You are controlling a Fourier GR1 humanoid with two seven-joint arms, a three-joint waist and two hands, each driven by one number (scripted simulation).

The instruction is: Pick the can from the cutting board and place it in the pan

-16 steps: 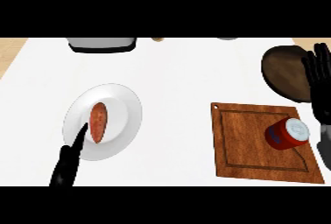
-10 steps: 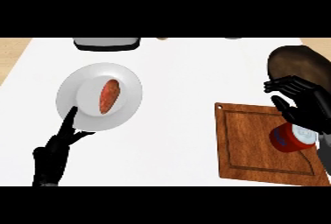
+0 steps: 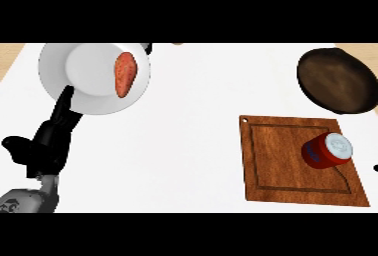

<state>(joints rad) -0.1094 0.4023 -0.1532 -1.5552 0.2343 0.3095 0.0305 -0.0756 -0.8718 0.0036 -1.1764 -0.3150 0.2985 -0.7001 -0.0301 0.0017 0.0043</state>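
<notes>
A: Nearest, lower left: grey forearm [image 3: 28,200] coming in from the bottom edge, black left hand [image 3: 46,142] above it. Fingers [image 3: 65,100] straight, spread narrow, tips lying on the lower left rim of the plate. Thumb sticks out left. Holding nothing.

B: Right hand?

A: Only a small dark speck at the right edge beside the board; cannot tell what it is. No right hand to report.

B: Where is the can?

A: On the cutting board [image 3: 273,170], lower right. The can [image 3: 327,151] sits in the board's upper right part, inside the groove, near the right edge. Red body, pale lid with print.

B: Upright?

A: Yes. Lid faces up, toward the view; red side shows below and to the left. Long axis runs lower left to upper right. It only looks slanted from this angle.

B: Around it?

A: Board otherwise bare. Nothing touching the can. White counter [image 3: 192,100] between board and plate.

B: Farther back?

A: Dark pan [image 3: 336,80] upper right, just beyond the board's far edge, apart from it. White plate [image 3: 77,97] upper left, holding one orange-red oblong piece of food [image 3: 125,73], long axis near vertical. Something dark [image 3: 146,48] peeks out behind the plate's top rim; too little shows to name.
</notes>
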